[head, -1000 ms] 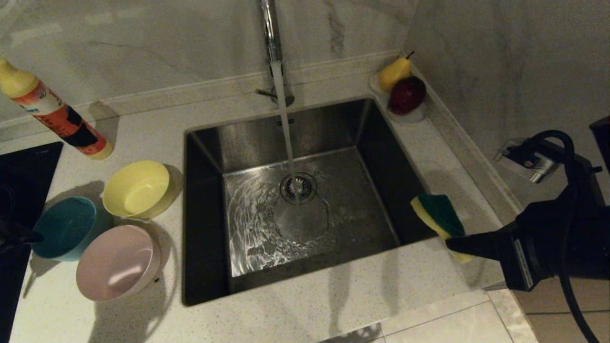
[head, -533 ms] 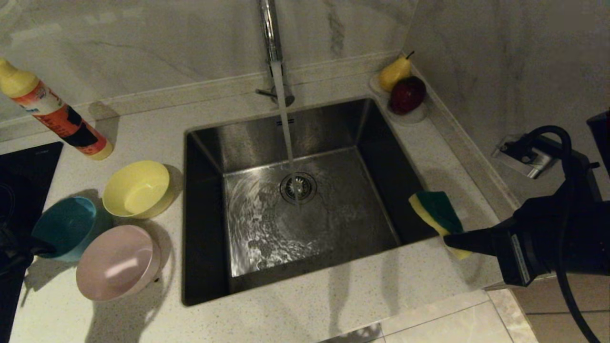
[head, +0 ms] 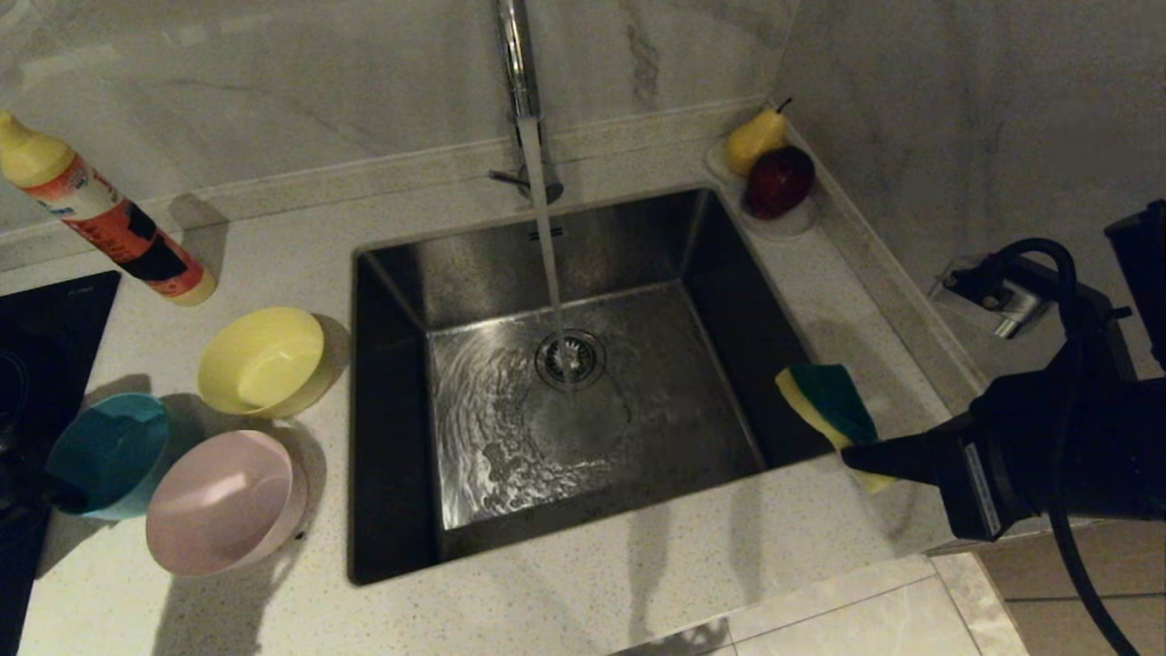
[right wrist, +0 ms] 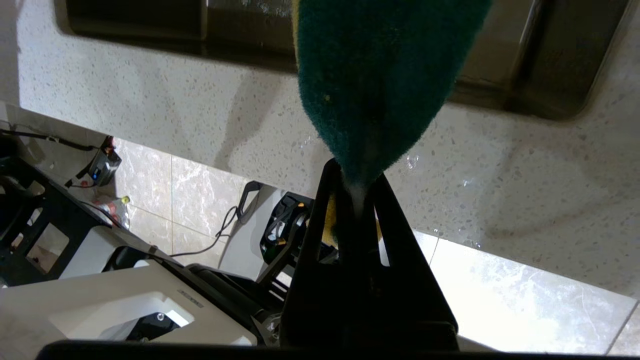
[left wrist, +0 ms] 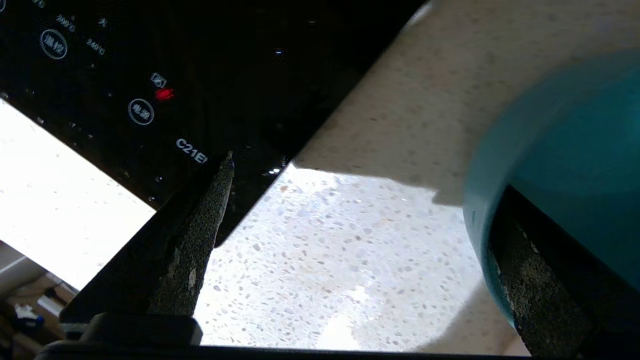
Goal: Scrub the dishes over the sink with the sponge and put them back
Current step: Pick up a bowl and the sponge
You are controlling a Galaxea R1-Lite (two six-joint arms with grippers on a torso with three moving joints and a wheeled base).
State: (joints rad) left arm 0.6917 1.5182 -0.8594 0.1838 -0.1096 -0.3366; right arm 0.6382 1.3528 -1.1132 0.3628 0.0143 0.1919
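Note:
Three bowls stand left of the sink [head: 392,364]: a yellow bowl [head: 260,360], a pink bowl [head: 223,501] and a blue bowl [head: 105,451] that tilts. My left gripper [head: 41,492] is at the blue bowl's left side. In the left wrist view this gripper [left wrist: 365,175] is open wide, with one finger [left wrist: 535,295] inside the blue bowl [left wrist: 565,150] and the bowl's wall between the fingers. My right gripper [head: 865,456] is shut on the sponge [head: 824,405] at the sink's right rim. The right wrist view shows the green sponge [right wrist: 380,75] pinched in that gripper [right wrist: 357,175].
Water runs from the chrome tap [head: 519,55] onto the drain strainer [head: 570,358]. A detergent bottle [head: 109,219] leans at the back left. A black hob [head: 46,337] lies at the far left. A pear [head: 754,138] and a red apple [head: 779,180] sit at the back right corner.
The blue bowl has slid left and tipped as my left gripper pushed in at its rim. My right gripper and the sponge have barely moved.

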